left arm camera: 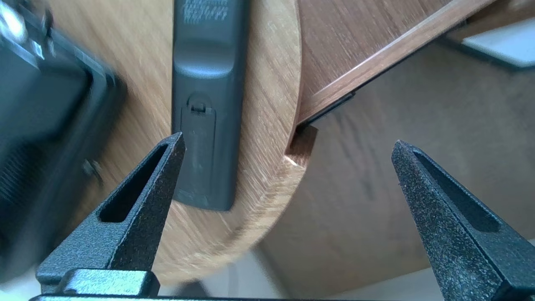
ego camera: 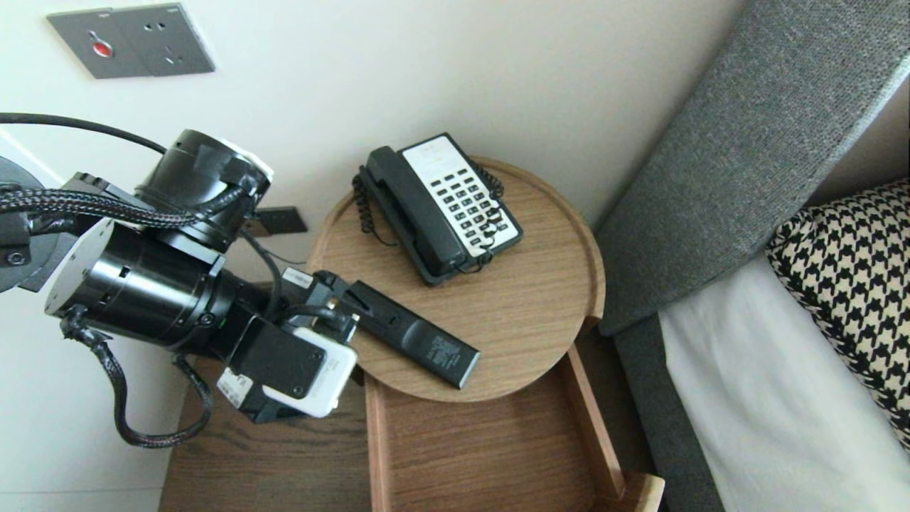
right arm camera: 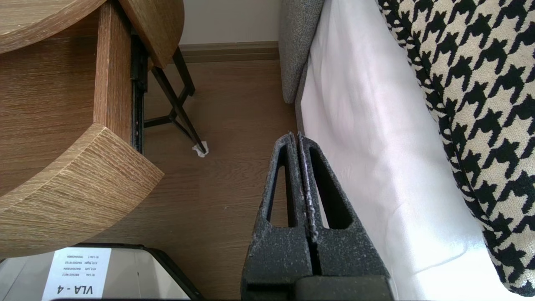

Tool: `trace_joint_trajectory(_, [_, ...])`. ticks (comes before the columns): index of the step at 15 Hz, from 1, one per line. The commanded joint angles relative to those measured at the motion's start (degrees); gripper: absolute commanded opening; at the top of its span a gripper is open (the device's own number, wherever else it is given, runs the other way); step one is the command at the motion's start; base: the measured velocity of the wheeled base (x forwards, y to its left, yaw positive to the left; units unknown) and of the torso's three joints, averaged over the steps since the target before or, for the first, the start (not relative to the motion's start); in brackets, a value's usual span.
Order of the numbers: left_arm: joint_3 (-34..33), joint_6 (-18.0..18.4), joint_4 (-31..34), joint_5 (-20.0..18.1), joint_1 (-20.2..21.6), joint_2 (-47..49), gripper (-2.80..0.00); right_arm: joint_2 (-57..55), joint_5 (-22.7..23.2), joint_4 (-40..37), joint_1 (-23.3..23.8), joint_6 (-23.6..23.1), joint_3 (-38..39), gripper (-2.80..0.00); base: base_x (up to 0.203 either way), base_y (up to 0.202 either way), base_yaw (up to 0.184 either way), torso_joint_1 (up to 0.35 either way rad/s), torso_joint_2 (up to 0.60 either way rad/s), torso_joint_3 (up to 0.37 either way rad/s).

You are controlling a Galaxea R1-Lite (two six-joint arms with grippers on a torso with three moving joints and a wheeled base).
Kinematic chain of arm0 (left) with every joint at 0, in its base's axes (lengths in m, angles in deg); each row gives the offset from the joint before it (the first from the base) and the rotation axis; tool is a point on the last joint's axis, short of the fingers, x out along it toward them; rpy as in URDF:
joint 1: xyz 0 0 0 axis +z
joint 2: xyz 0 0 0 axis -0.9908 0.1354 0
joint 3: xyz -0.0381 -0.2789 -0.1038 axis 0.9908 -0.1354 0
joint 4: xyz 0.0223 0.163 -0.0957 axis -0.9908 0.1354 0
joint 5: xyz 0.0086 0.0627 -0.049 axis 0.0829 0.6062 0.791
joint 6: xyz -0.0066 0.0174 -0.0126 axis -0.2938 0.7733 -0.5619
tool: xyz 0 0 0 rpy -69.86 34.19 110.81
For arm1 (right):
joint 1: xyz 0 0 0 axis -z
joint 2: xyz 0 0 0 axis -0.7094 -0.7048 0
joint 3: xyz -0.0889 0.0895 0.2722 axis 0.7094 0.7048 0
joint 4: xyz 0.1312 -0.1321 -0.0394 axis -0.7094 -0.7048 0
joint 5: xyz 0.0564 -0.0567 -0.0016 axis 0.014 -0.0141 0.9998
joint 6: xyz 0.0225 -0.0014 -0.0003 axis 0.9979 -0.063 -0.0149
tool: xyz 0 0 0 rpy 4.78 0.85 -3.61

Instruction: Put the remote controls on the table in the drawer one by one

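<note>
A: Where's the left tool?
B: At the left edge of the round counter, spread wide and holding nothing, one tip just beside the end of the remote.
A: And the remote?
B: It lies back-up on the counter's front left, with the telephone behind it.
A: Right tool?
B: Right of the counter, above the floor by the bed, pressed shut and empty.

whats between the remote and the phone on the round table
Nothing but bare wood of the round table lies between the remote and the phone; the head view shows that gap.
</note>
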Motion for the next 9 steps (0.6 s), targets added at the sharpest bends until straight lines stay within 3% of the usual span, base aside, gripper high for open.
trace_joint_trajectory(1, [0.33, -0.73, -0.16, 0.33, 0.18, 1.67, 0.0, 0.39, 0.0, 0.0, -0.02, -0.03, 0.05, -2.8, 0.0, 0.0, 0.0, 0.0, 0.0, 0.0])
trace_joint_trajectory(3, [1.74, -2.05, -0.41, 4.4, 0.19, 3.44, 0.0, 0.38, 0.0, 0.0, -0.02, -0.03, -0.02, -2.8, 0.0, 0.0, 0.0, 0.0, 0.0, 0.0])
trace_joint_trajectory(5, [2.81, -7.16, -0.55, 7.29, 0.19, 4.17, 0.0, 0.39, 0.0, 0.0, -0.02, -0.03, -0.02, -2.8, 0.0, 0.0, 0.0, 0.0, 0.0, 0.0])
trace_joint_trajectory(9, [4.81, -8.33, -1.4, 8.98, 0.08, 5.99, 0.0, 0.39, 0.0, 0.0, -0.02, -0.03, -0.02, -2.8, 0.0, 0.0, 0.0, 0.0, 0.0, 0.0])
